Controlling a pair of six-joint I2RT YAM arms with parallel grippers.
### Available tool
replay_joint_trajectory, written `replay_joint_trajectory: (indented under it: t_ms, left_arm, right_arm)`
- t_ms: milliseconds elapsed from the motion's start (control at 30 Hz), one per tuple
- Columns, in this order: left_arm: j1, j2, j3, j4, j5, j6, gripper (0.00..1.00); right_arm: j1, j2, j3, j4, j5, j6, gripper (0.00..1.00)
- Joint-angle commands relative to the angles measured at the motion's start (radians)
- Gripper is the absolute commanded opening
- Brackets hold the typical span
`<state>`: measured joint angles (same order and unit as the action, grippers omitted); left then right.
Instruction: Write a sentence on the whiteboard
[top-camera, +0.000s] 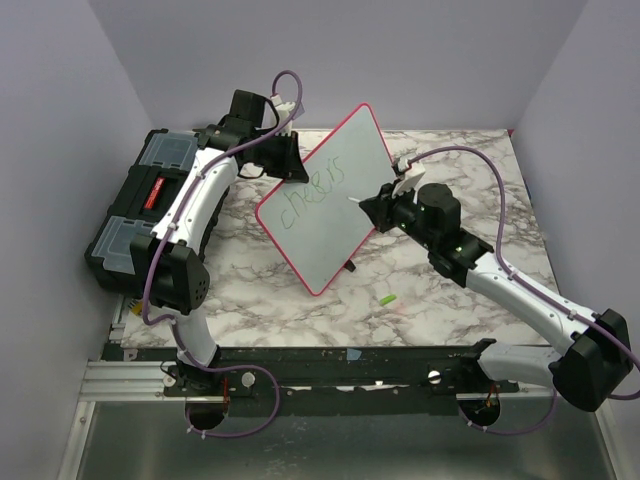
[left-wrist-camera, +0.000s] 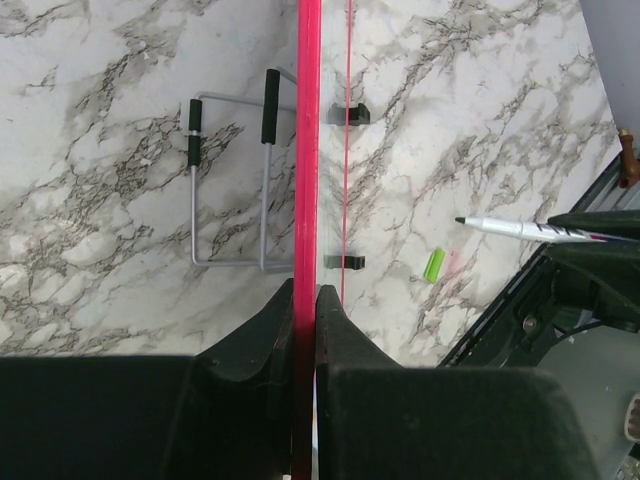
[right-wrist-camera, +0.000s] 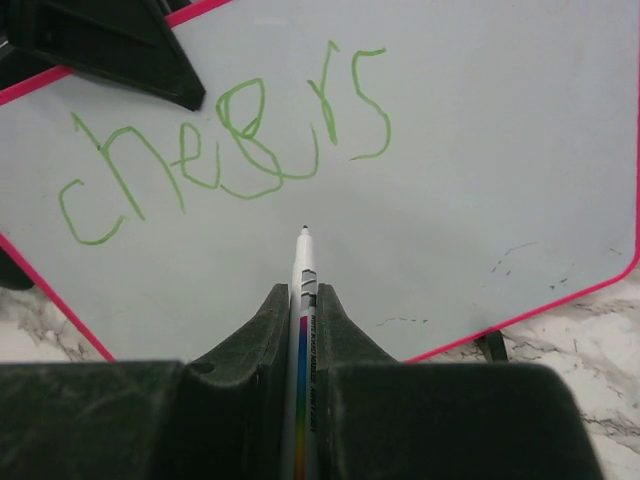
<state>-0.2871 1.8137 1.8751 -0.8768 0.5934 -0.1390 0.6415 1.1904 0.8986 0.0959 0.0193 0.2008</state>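
Marble-patterned table (top-camera: 250, 290), seen from above, carries a glossy pink-rimmed whiteboard (top-camera: 340, 230) held tilted near its middle. A black toolbox (top-camera: 140, 205) sits at the left edge, a small green cap (top-camera: 386, 299) lies toward the near edge, and lilac walls (top-camera: 100, 80) enclose it all. At the left wrist, the left claw (left-wrist-camera: 305, 295) is clamped on the board's rim, with a wire stand (left-wrist-camera: 230, 180) lying beside it. At the right wrist, the right claw (right-wrist-camera: 302, 300) pinches a marker (right-wrist-camera: 303, 250), its tip pointing below green "cheers" (right-wrist-camera: 230, 150).
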Motion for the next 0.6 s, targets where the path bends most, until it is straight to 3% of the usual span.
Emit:
replay_joint_trajectory:
  t_ms: [0, 333, 567]
  left_arm:
    - [0.023, -0.021, -0.01, 0.019, -0.08, 0.092, 0.0]
    - [0.028, -0.018, -0.004, 0.021, -0.082, 0.093, 0.0]
    - [0.029, -0.015, -0.004, 0.022, -0.083, 0.09, 0.0]
  right_arm:
    - [0.004, -0.006, 0.033, 0.023, -0.144, -0.032, 0.01]
    - [0.006, 0.015, 0.019, 0.004, -0.313, -0.009, 0.01]
    - [0.006, 0.023, 0.011, -0.002, -0.342, 0.017, 0.01]
